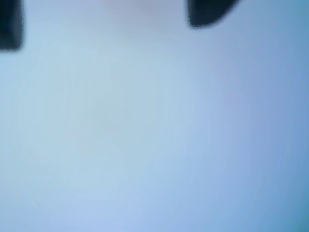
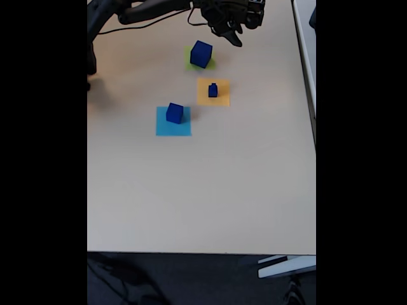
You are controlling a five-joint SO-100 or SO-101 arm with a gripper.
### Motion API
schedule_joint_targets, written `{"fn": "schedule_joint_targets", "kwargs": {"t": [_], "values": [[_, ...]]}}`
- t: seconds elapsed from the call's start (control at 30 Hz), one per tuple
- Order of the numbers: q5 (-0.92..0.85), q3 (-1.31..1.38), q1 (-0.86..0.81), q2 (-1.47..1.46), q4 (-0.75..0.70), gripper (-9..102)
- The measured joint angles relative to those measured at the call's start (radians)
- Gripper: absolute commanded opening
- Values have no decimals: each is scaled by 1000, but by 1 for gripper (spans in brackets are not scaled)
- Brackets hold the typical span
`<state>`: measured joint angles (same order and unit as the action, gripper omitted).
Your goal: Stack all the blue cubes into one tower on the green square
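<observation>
Beige bench (image 2: 203, 190) runs wide and bare toward its near edge. Wrist view is a pale blur (two dark tips up top). Tool (image 2: 236, 38) hovers past the green square (image 2: 189, 61), grip unreadable. Large cube (image 2: 201, 54) mostly hides that square; medium cube (image 2: 175, 113) and small cube (image 2: 213, 90) sit apart.

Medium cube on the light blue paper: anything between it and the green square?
Partly. In the fixed view the small cube on the orange square stands just right of the direct line from the medium cube to the green square, where the large cube already sits. The gripper hangs beyond it.
</observation>
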<state>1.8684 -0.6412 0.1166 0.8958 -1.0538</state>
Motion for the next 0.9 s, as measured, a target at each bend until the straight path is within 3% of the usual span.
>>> {"fn": "schedule_joint_targets", "kwargs": {"t": [0.17,0.47,0.9], "values": [[43,-18,25,-2,-15,34],[247,-18,86,-46,-179,36],[293,-5,89,-48,-304,38]]}}
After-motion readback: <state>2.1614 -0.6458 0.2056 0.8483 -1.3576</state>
